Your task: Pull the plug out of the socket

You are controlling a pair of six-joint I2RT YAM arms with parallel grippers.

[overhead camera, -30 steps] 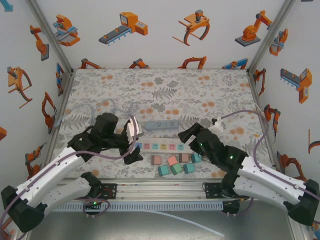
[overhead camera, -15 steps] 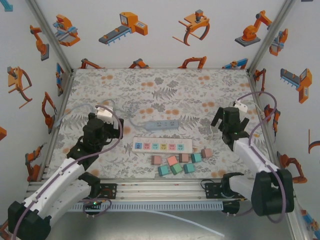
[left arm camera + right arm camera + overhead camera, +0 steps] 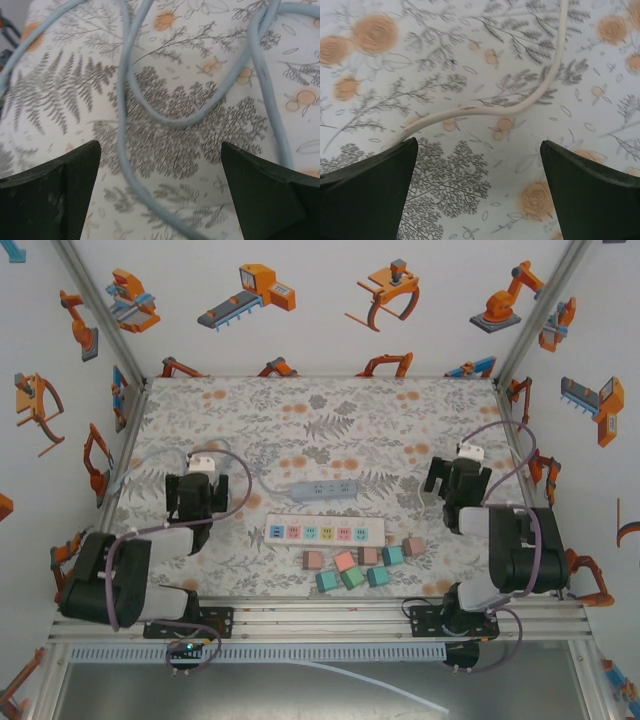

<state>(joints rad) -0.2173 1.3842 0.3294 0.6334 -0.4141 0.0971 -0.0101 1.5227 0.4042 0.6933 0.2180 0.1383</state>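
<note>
The left jaws spread over a pale blue cable, the right jaws spread over a white cable, both empty and well apart from the socket strip and loose plugs lying between them

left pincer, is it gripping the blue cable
No, the left pincer stands wide open and the blue cable lies loose beneath it.

Looped blue cable on floral mat

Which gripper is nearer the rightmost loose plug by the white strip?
Right. The right gripper is just beyond the plug; the left gripper sits left of the whole strip.
</note>
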